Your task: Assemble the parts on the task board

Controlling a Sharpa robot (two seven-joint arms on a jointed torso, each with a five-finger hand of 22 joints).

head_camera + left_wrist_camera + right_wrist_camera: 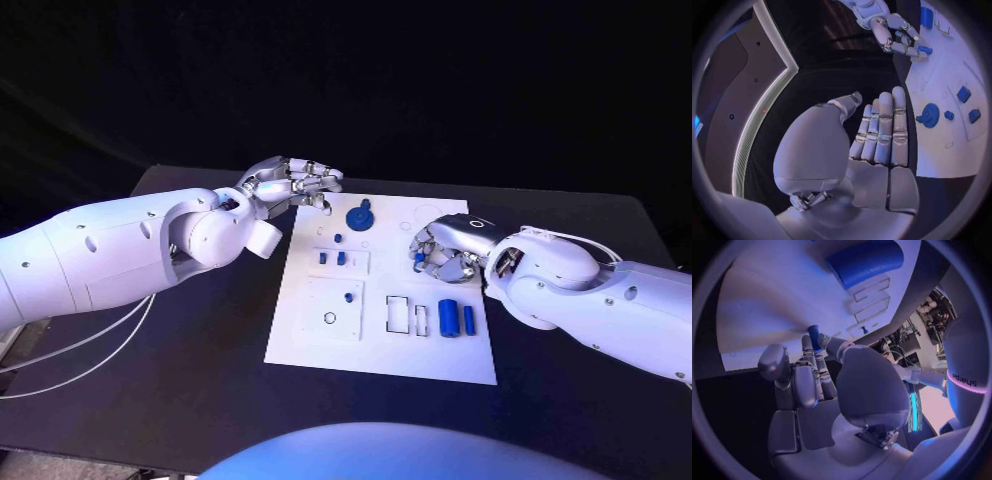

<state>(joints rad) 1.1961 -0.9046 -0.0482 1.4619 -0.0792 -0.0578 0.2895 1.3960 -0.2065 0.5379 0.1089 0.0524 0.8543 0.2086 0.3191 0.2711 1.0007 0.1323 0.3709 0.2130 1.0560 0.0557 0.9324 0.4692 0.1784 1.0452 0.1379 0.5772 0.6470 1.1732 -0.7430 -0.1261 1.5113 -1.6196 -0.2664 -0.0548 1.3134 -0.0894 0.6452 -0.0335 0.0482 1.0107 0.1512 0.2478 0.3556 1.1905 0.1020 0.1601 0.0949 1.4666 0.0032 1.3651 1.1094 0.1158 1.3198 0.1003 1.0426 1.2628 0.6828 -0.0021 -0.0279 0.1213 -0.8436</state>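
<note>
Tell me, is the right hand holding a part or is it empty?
Holding. The right hand pinches a small blue part at its fingertips, above the board.

Dim room, black backdrop; bluish light from above brightens the flat white task board (pixel 378 340) mid-counter. White arms catch soft glare. Wrist views fisheye, straight edges bent, dark vignette rims; close blue cylinder part (pixel 864 261) soft, blurred.

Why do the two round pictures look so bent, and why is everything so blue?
Wrist views: fisheye lenses bend the task board's straight edges into curves, inside a dark ring. Head view: edges stay straight; bluish light falls on the board, the table around it nearly black. Right wrist view: the nearest blue part looks large and soft.
</note>
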